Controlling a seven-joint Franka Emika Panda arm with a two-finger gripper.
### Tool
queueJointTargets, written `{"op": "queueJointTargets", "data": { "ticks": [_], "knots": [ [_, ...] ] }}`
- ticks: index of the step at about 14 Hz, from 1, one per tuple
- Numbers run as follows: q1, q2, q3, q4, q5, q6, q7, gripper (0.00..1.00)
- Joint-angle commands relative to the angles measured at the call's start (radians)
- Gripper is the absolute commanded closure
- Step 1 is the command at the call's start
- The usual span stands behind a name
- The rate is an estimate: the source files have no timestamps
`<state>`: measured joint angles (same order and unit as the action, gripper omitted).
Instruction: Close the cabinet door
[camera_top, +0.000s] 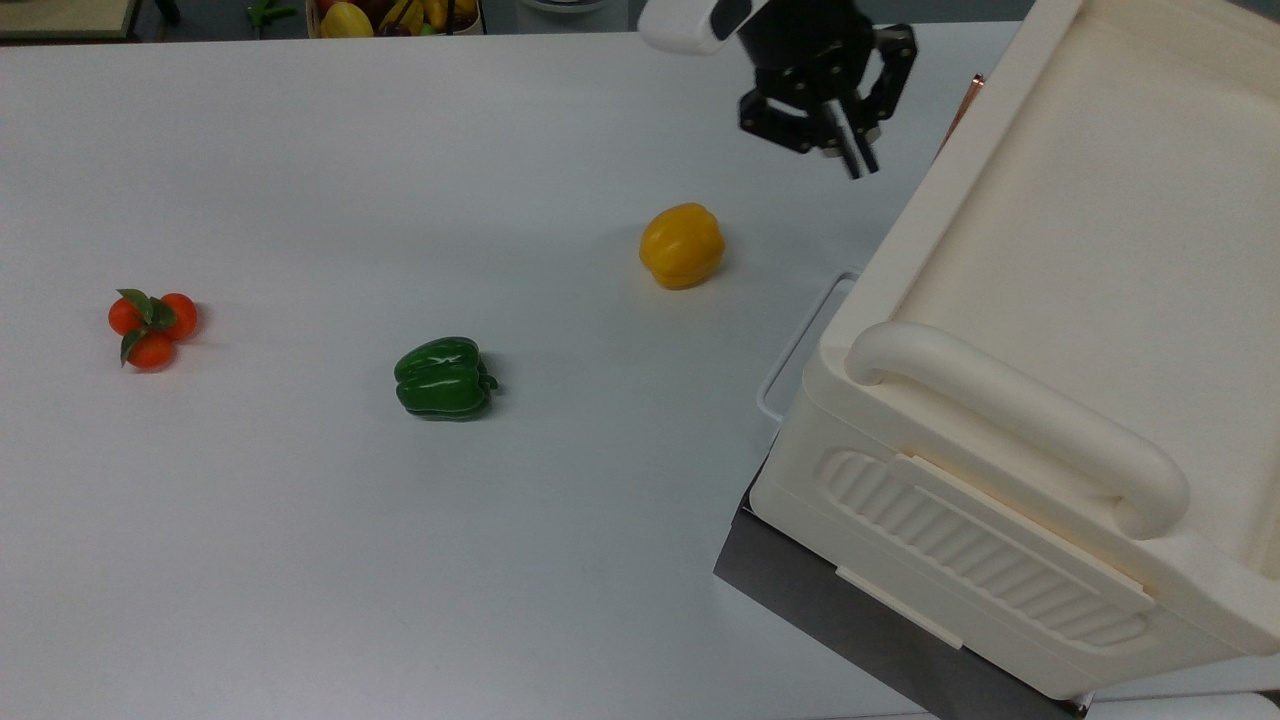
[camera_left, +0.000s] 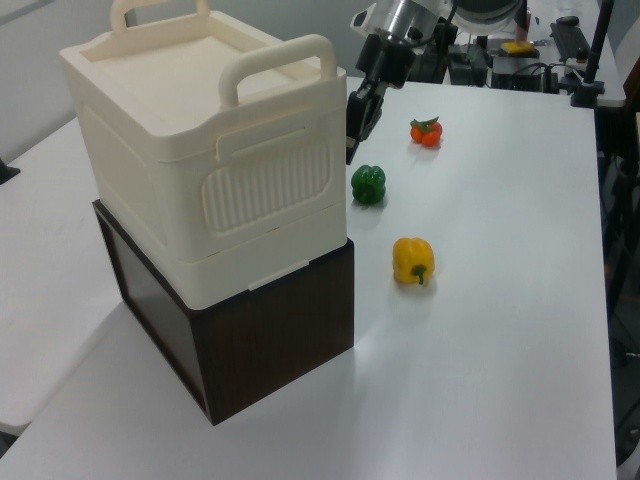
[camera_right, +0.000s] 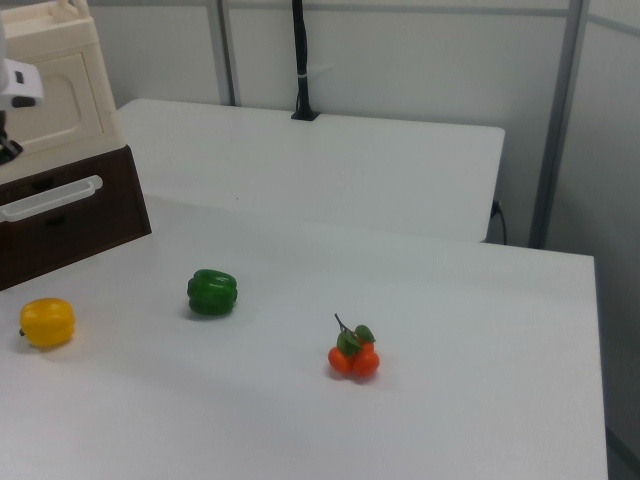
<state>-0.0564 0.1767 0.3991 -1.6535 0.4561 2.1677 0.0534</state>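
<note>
While our claw (camera_top: 835, 125) hangs above the table (camera_top: 300, 520), fingers nearly together on nothing, beside the cabinet (camera_top: 1080, 300), the cabinet door (camera_right: 55, 90) looks flush in the right view; we judge closing done, so next we simply pull clear.

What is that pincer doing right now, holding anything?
Pincer: holding nothing, hanging beside the cabinet; it is nearly closed; whether it is starting to open cannot be told.

You see a white table (camera_top: 300, 560) bearing yellow pepper (camera_top: 681, 245), green pepper (camera_top: 443, 377), tomato cluster (camera_top: 152, 325), dark box (camera_left: 260, 345).
</note>
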Motion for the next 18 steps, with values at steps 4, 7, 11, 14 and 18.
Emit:
{"op": "queueJointTargets", "data": {
  "ticks": [4,7,11,14,18],
  "knots": [
    [0.013,-0.134,-0.175,-0.017,-0.223,-0.333,0.019,0.00],
    [0.016,-0.175,-0.218,-0.012,-0.335,-0.439,0.022,0.00],
    [0.033,-0.217,-0.295,0.021,-0.350,-0.526,0.036,0.00],
    [0.047,-0.250,-0.315,0.052,-0.364,-0.585,0.046,0.00],
    [0.075,-0.246,-0.338,0.052,-0.373,-0.565,0.051,0.00]
  ]
}}
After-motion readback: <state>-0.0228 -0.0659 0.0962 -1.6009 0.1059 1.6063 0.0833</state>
